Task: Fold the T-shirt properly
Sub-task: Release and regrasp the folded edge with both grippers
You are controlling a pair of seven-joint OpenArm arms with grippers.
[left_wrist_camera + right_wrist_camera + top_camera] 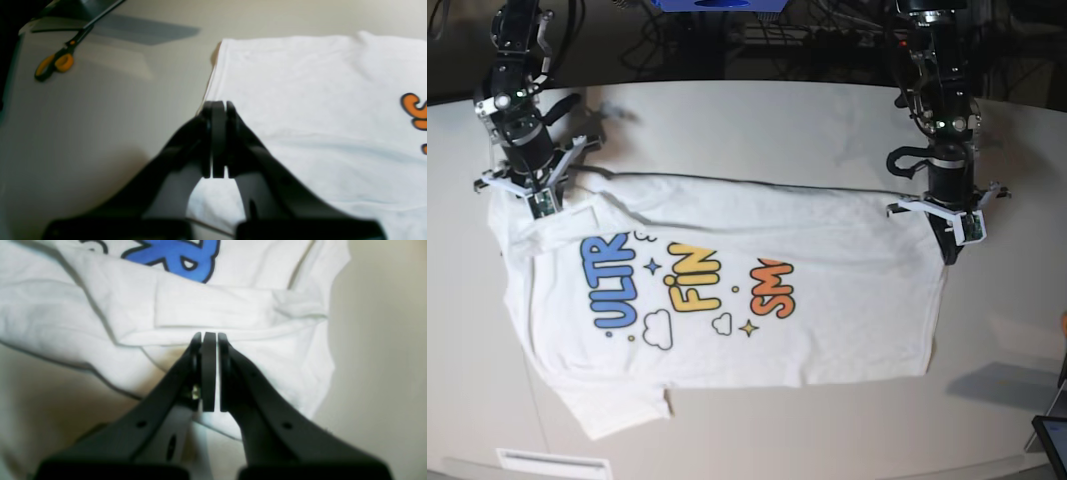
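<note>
The white T-shirt (827,260) lies spread on the table with its print up; blue, yellow and orange letters show. On the right of the base view, my left gripper (949,250) stands at the shirt's far right corner. In the left wrist view its jaws (218,104) are shut at the cloth's side edge (300,83), with white cloth running under the fingers. My right gripper (535,205) is at the far left corner by the sleeve. The right wrist view shows it (209,335) shut on a folded ridge of the T-shirt (233,306), just below a blue letter.
Orange-handled scissors (55,63) lie on the beige table (777,120) beyond the shirt's right edge. A dark device (1052,435) sits at the front right corner. A white label (552,463) is stuck near the front edge.
</note>
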